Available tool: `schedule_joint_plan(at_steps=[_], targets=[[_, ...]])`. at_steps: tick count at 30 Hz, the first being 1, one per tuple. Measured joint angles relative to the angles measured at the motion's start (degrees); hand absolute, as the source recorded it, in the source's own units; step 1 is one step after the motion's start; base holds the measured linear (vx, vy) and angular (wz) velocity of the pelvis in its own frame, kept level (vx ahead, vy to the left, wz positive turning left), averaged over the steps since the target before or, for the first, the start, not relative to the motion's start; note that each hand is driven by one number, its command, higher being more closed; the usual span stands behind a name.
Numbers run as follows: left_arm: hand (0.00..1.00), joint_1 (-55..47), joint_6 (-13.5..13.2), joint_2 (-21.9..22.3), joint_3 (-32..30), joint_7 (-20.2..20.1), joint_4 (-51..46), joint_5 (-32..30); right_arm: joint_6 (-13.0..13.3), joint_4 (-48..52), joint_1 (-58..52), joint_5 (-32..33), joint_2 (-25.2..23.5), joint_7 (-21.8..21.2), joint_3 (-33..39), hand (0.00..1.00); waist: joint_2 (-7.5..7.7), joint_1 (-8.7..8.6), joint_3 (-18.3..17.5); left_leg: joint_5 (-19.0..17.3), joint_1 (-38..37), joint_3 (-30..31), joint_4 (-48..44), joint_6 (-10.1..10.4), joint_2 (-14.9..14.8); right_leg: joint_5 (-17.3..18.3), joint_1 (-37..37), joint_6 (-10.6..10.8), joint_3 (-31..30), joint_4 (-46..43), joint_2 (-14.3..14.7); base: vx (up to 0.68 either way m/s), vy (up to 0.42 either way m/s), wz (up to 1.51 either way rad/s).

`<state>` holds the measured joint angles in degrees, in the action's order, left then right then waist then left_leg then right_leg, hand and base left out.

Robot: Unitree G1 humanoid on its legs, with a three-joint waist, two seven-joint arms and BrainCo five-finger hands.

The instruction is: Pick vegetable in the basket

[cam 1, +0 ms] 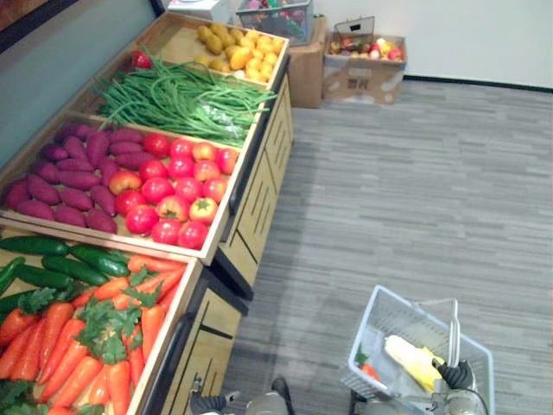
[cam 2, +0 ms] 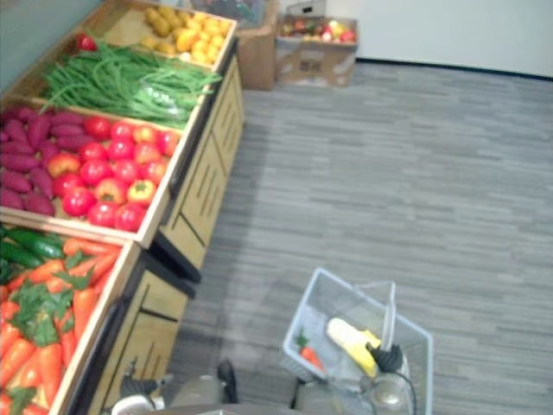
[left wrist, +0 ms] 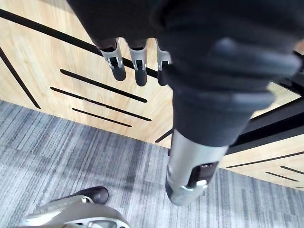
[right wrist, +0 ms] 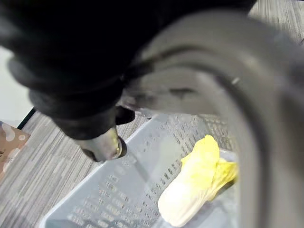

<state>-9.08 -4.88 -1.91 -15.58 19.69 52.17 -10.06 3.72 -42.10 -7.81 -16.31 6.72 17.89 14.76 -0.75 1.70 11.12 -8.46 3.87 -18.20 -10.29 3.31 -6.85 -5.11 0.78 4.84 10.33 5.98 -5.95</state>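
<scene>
Two vegetables lie in the white basket (cam 1: 380, 318) in the left eye view: a yellow cabbage (cam 1: 413, 359) and a small carrot (cam 1: 369, 371). The right hand (cam 1: 456, 375) is clenched round the basket's handle (cam 1: 453, 333), with grey floor (cam 1: 389, 190) between the basket and the crates of tomatoes (cam 1: 173, 186) and carrots (cam 1: 78, 350). Right eye view: same layout. Left wrist view: left hand (left wrist: 140, 71) released, fingers straight, grasping nothing, near the wooden cabinet front (left wrist: 52, 52). Right wrist view: cabbage on the basket bottom, handle crossing close by the hand.
</scene>
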Motion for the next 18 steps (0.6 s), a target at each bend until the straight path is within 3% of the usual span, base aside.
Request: schedule_joint_plan(at_steps=[3, 5, 8, 9, 11, 15, 17, 18], targets=[[0.00, 0.5, -0.1, -1.1, 0.1, 0.0, 0.2, -0.1, 0.0, -0.2, 1.2, 0.0, 0.0, 0.0, 0.3, 1.00, 0.37, 0.04, 0.0, -1.7, 0.0, -1.3, -0.4, -1.1, 1.2, 0.8, 1.1, 1.6, -1.4, -1.2, -1.2, 0.11, 0.115, -0.24], [0.00, 0.5, 0.0, -1.2, 0.7, 0.1, 0.2, -0.1, 0.2, -0.9, 2.3, 0.1, 0.0, 0.3, 0.9, 1.00, 0.31, -0.01, 0.0, -4.3, -0.2, -2.7, -2.5, -1.6, 0.8, 6.1, 6.8, 2.1, -2.2, -14.0, -2.0, 0.08, 0.120, -0.32], [0.00, 0.5, 0.0, -2.9, 2.9, 0.0, -0.9, -0.1, 0.4, -1.0, 4.0, 0.1, -0.2, 0.4, 0.9, 1.00, 1.49, -0.40, 0.8, -5.1, -3.0, -4.2, -2.7, -2.3, 0.6, 7.8, 14.2, 1.5, 0.7, -31.6, -5.1, 0.09, 0.112, -0.21], [0.00, 0.4, 0.0, -3.4, 3.3, 0.1, -1.5, -0.1, 0.3, -1.0, 4.1, 0.1, -0.3, 0.4, 0.9, 1.00, 1.81, -0.53, 0.9, -5.1, -3.6, -4.2, -2.5, -2.3, 0.7, 8.2, 14.3, 1.1, 2.0, -32.9, -5.9, 0.11, 0.032, 0.12], [0.00, -0.1, -0.1, -5.1, 3.8, 0.1, -3.1, 0.0, 0.2, -1.5, 4.5, 0.1, -1.0, 0.5, 0.9, 1.00, 3.25, -0.48, 0.4, -5.1, -5.2, -4.8, -1.2, -2.3, 0.7, 8.6, 13.6, 0.2, 9.2, -29.4, -8.7, 0.11, -0.001, 0.03], [0.00, 0.9, -0.1, -5.1, 2.7, 0.2, -3.0, 0.0, -0.1, -1.6, 6.4, 0.0, -1.0, 0.5, 1.3, 1.00, 2.69, -0.50, 0.9, -4.6, -5.5, -4.6, -0.9, -1.3, -1.5, 7.4, 14.2, 1.4, 11.5, -20.2, -10.0, 0.13, -0.139, -0.03], [0.00, 0.9, -0.1, -5.2, 1.9, 0.3, -2.9, 0.0, -0.7, -1.6, 6.1, -0.2, -1.1, 0.6, 1.3, 1.00, 2.91, -0.46, 1.0, -4.5, -6.8, -4.2, -0.8, 0.7, -2.5, 6.3, 14.0, 2.1, 10.3, -16.7, -11.0, 0.18, -0.260, 0.09], [0.00, 0.9, -0.1, -5.7, 1.6, 0.3, -2.9, 0.2, -0.7, -1.5, 5.5, -0.3, -1.1, 0.8, 1.3, 1.00, 3.69, -0.48, 0.7, -5.3, -7.5, -3.1, -0.9, 2.7, -2.5, 4.4, 13.5, 1.9, 9.3, -16.0, -11.7, 0.25, -0.365, 0.20]])
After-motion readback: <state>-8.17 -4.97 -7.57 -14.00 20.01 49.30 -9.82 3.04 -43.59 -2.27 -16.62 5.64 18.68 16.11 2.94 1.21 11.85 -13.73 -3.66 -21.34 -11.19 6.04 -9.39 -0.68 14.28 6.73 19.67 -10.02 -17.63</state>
